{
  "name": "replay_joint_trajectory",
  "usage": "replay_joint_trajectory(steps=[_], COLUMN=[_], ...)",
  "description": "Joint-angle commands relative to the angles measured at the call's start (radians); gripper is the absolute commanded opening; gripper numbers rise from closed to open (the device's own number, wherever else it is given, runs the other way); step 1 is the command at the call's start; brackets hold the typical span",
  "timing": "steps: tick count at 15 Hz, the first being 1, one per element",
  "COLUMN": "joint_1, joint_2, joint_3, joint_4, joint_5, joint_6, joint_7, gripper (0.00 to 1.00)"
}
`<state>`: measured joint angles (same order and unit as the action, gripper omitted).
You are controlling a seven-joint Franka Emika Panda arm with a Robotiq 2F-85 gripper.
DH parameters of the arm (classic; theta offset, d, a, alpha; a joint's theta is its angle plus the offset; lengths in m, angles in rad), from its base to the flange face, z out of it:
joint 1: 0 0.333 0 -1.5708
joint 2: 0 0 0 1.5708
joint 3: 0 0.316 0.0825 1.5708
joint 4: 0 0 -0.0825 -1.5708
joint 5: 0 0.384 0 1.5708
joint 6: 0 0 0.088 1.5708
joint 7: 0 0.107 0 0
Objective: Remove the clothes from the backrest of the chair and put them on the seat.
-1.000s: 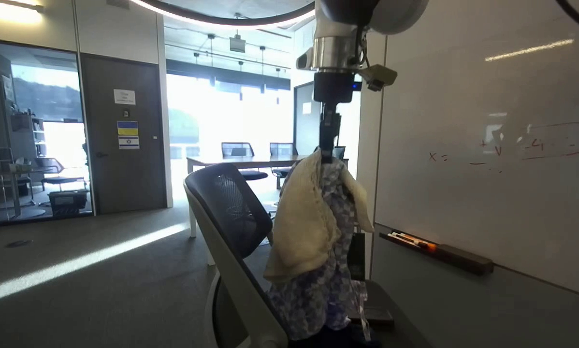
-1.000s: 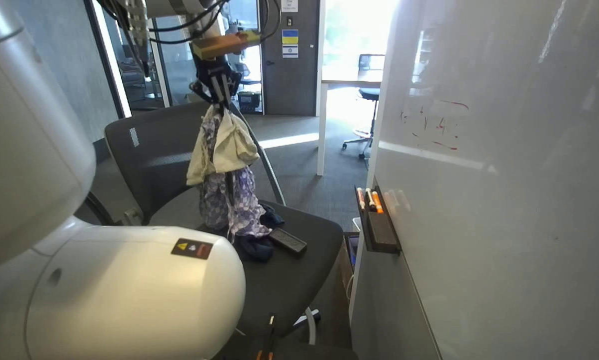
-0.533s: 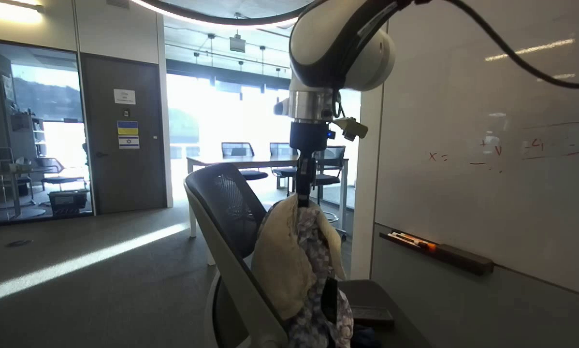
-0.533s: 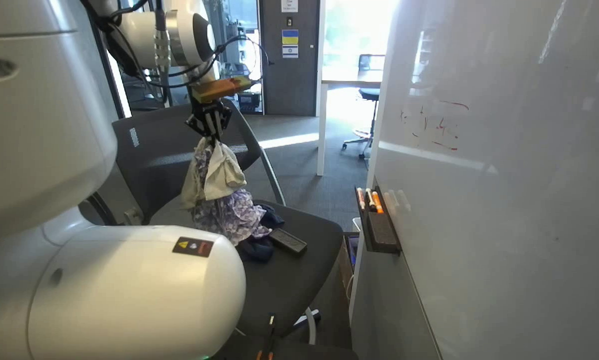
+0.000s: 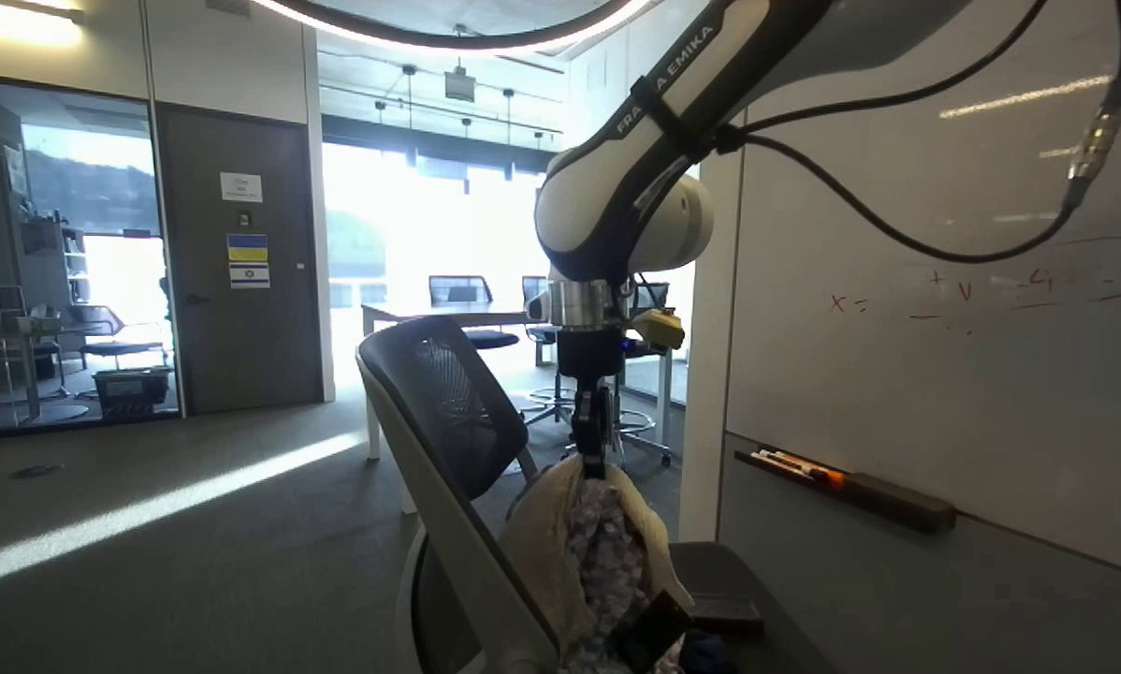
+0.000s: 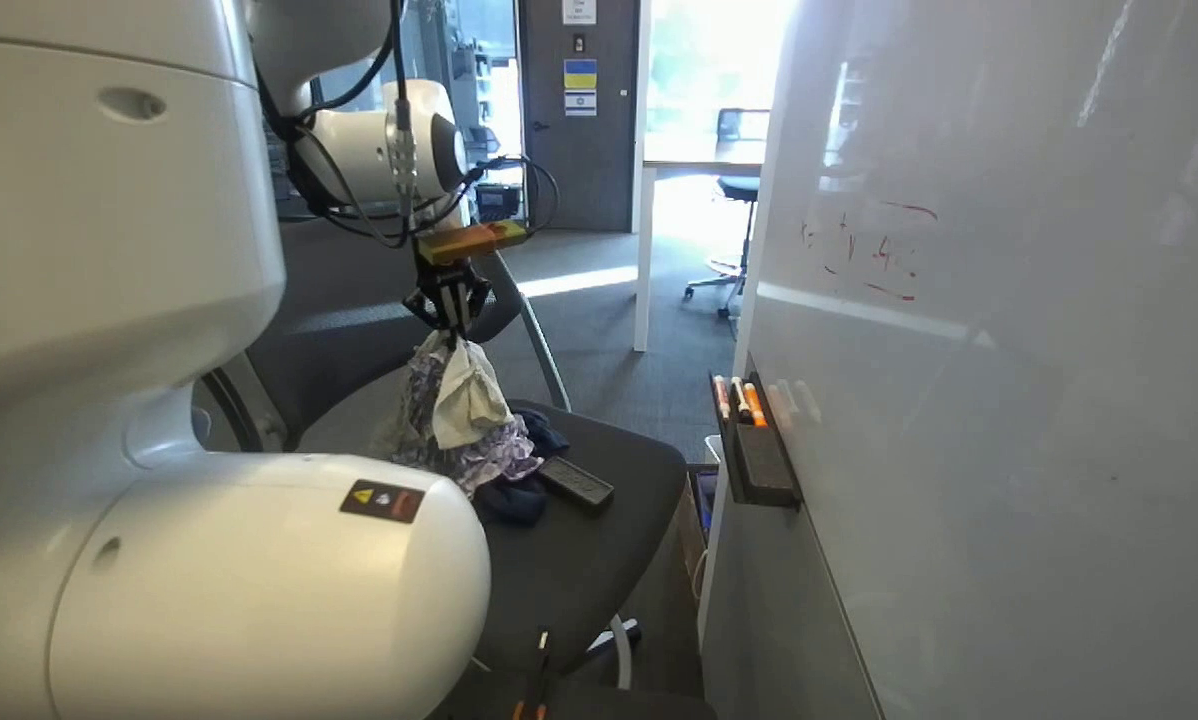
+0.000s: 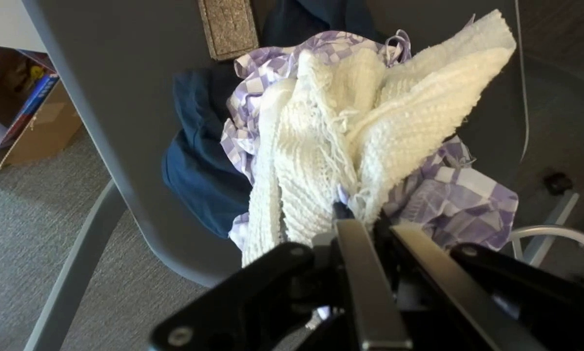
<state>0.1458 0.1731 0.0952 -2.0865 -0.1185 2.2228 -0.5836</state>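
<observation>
The clothes are a cream knit cloth (image 5: 544,543) and a purple checked cloth (image 5: 607,548), bunched together. My gripper (image 5: 594,468) is shut on their upper part, above the chair seat (image 6: 579,570) and in front of the backrest (image 5: 439,402). In an exterior view the gripper (image 6: 456,335) holds the cream cloth (image 6: 469,400) with the purple cloth (image 6: 504,450) folding onto the seat. In the wrist view the fingertips (image 7: 362,217) pinch the cream cloth (image 7: 316,146); the purple cloth (image 7: 462,204) spreads beneath. A navy cloth (image 7: 199,165) lies on the seat, partly covered.
A dark rectangular block (image 6: 576,483) lies on the seat beside the clothes. A whiteboard (image 6: 1009,400) with a marker tray (image 6: 764,465) stands close beside the chair. A cardboard box (image 7: 43,131) is on the floor. A table (image 5: 486,314) and chairs are behind.
My gripper has moved down with the clothes still in it. Their lower part has gone from hanging long to folding and bunching on the seat. The navy cloth and block have not moved.
</observation>
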Motion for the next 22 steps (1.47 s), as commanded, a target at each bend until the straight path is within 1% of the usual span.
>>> replay_joint_trajectory(steps=[1,2,6,10,11,15,16,19,20,21,22], joint_1=[-0.021,-0.024,-0.041,-0.064,-0.069,-0.091,-0.097,-0.107,-0.109,-0.097,-0.099], joint_2=[0.064,0.070,0.048,-0.022,-0.043,-0.149,-0.182,-0.245,-0.260,-0.228,-0.245], joint_3=[0.019,0.021,0.031,0.025,0.020,-0.003,-0.010,-0.037,-0.044,-0.040,-0.046], joint_4=[0.095,0.107,0.136,0.168,0.180,0.206,0.206,0.218,0.219,0.210,0.211], joint_5=[-0.005,0.002,0.051,0.104,0.112,0.152,0.172,0.204,0.195,0.177,0.177], joint_6=[-0.072,-0.085,-0.168,-0.282,-0.322,-0.442,-0.447,-0.493,-0.505,-0.472,-0.483], joint_7=[0.017,0.012,-0.007,-0.005,0.004,0.036,0.051,0.132,0.202,0.124,0.154], gripper=[0.36,0.36,0.65,0.95,0.99,1.00,1.00,1.00,1.00,1.00,1.00])
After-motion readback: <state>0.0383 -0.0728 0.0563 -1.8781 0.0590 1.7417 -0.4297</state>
